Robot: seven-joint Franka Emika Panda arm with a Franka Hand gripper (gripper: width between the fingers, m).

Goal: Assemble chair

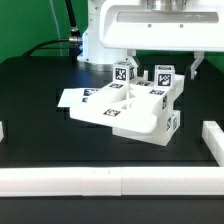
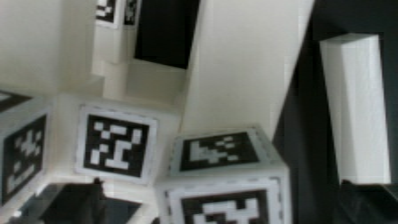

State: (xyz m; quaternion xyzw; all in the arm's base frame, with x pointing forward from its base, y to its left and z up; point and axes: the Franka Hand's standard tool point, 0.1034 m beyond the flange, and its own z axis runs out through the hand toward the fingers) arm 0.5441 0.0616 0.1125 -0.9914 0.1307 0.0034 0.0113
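Note:
The white chair parts [image 1: 140,105] lie bunched in the middle of the black table: a flat seat piece with chunky blocks on it and two upright tagged blocks [image 1: 125,71] behind. The robot's white hand [image 1: 160,22] hangs over the back of this cluster. In the wrist view my gripper [image 2: 217,212] is open, its dark fingertips [image 2: 75,205] blurred at the frame's edge. A tagged white block [image 2: 222,190] shows in the gap between them with room on both sides. Another tagged block [image 2: 111,140] and a long white piece [image 2: 240,70] lie beyond it. Nothing is held.
A flat tagged white panel sticks out at the exterior view's left of the parts. White border rails run along the front [image 1: 110,180] and at the right [image 1: 212,138]. The right-hand rail lies on the black table beside the cluster.

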